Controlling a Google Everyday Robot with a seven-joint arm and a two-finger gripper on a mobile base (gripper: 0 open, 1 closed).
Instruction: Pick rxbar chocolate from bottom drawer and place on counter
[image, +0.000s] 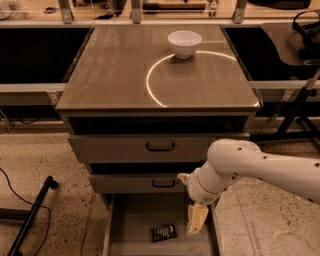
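The rxbar chocolate (164, 232) is a small dark wrapper with pale lettering lying flat on the floor of the open bottom drawer (130, 220). My gripper (196, 220) hangs from the white arm down above the drawer, just right of the bar and apart from it. Its pale fingers (198, 216) point down by the drawer's right wall. The counter (115, 75) is the glossy grey-brown cabinet top with a bright curved arc.
A white bowl (184, 43) stands at the back of the counter. Two wider drawers with black handles (160, 146) sit above the bottom one. A black stand leg and cable (31, 215) lie on the speckled floor at left. Dark furniture stands at right.
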